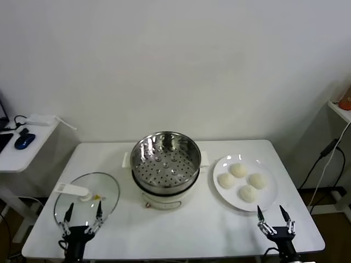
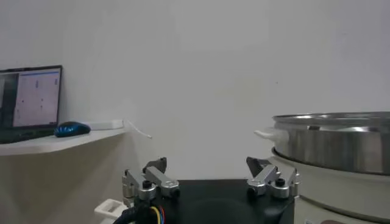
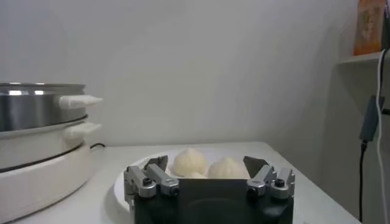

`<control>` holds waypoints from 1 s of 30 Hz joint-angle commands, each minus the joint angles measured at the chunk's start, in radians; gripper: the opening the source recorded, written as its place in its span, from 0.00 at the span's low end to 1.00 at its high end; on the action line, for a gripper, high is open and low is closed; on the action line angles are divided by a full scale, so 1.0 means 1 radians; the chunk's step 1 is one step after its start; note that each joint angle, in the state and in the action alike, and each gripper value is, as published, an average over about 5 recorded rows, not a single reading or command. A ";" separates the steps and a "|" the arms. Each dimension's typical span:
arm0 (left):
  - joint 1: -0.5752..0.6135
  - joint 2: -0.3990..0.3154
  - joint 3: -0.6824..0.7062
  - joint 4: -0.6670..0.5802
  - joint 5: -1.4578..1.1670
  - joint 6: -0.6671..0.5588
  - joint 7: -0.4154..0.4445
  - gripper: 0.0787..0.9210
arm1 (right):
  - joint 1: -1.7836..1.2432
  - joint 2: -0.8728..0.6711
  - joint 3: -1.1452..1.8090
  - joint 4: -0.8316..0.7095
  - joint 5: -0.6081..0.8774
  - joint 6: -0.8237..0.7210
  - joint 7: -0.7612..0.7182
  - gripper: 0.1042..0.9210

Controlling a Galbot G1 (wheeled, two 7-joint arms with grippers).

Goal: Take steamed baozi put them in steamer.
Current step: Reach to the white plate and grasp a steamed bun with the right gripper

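Four off-white baozi (image 1: 243, 181) lie on a white plate (image 1: 221, 192) at the right of the table; two baozi (image 3: 191, 161) show in the right wrist view. The shiny steel steamer (image 1: 165, 158) stands on its cream cooker base at the table's middle, empty; it also shows in the left wrist view (image 2: 341, 141) and the right wrist view (image 3: 36, 105). My right gripper (image 1: 276, 221) is open and empty at the table's front edge, just in front of the plate. My left gripper (image 1: 82, 219) is open and empty at the front left, over the glass lid.
A round glass lid (image 1: 88, 198) with a white handle lies at the table's front left. A side shelf with a blue mouse (image 1: 24, 140) stands left of the table. A shelf and black cables (image 1: 327, 153) are on the right.
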 commanded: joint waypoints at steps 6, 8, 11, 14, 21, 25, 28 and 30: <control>0.001 0.010 0.004 -0.005 0.007 -0.005 0.004 0.88 | 0.445 -0.193 -0.069 0.046 -0.022 -0.569 0.083 0.88; 0.003 0.012 0.005 -0.009 0.007 -0.006 0.007 0.88 | 0.534 -0.269 -0.120 0.023 -0.007 -0.723 0.058 0.88; 0.006 0.016 0.005 -0.015 0.011 -0.012 0.014 0.88 | 0.650 -0.387 -0.213 -0.012 -0.044 -0.906 -0.058 0.88; 0.005 0.018 0.002 -0.014 0.019 -0.020 0.017 0.88 | 0.755 -0.503 -0.326 -0.050 -0.166 -0.941 -0.251 0.88; 0.004 0.021 0.008 -0.006 0.036 -0.034 0.016 0.88 | 1.047 -0.677 -0.690 -0.178 -0.432 -0.813 -0.607 0.88; 0.007 0.024 0.012 -0.004 0.043 -0.040 0.018 0.88 | 1.295 -0.715 -0.962 -0.293 -0.592 -0.611 -0.785 0.88; 0.012 0.028 0.011 -0.005 0.046 -0.046 0.019 0.88 | 1.523 -0.716 -1.188 -0.387 -0.579 -0.497 -0.911 0.88; 0.017 0.030 0.011 -0.007 0.048 -0.051 0.019 0.88 | 1.661 -0.705 -1.343 -0.436 -0.511 -0.451 -0.982 0.88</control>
